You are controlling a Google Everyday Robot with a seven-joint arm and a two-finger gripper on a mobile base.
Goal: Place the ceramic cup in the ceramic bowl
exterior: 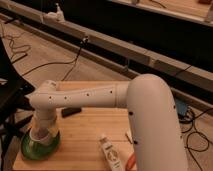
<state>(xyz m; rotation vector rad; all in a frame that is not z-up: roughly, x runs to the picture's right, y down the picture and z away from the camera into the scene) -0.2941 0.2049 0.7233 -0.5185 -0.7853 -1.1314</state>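
At the near left corner of the wooden table [85, 142] sits the ceramic bowl [36, 149], its green rim showing under the arm's end. The claw [44, 131] hangs directly over the bowl, above its rim. The ceramic cup [41, 135] appears as a pale shape at the claw, down in the bowl; whether the claw grips it or has let go cannot be told. Right of the bowl lie a dark flat object [71, 111] and a white tube [110, 155].

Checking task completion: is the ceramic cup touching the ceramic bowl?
Cannot tell. In the camera view the gripper hangs over the ceramic bowl, and the ceramic cup overlaps the bowl, its base hidden.
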